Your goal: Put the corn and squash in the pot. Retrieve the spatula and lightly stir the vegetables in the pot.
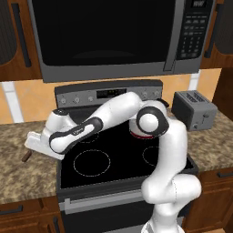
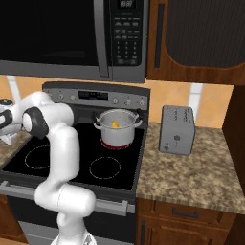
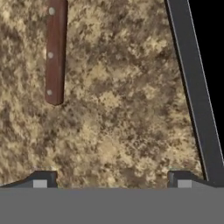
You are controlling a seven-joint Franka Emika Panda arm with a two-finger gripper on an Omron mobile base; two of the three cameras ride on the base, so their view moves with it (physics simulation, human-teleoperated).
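Left base view: looks from behind the arm on its left side, forward and down at the stove (image 1: 98, 157) and the toaster (image 1: 194, 109).
Right base view: same stove (image 2: 115, 167) and toaster (image 2: 177, 129), seen from the right side.
Hand view: very near, looks straight down on the granite counter (image 3: 118, 109), beside the stove edge (image 3: 194, 87).

Spatula (image 3: 55, 52) blade cut off (top edge, hand view).
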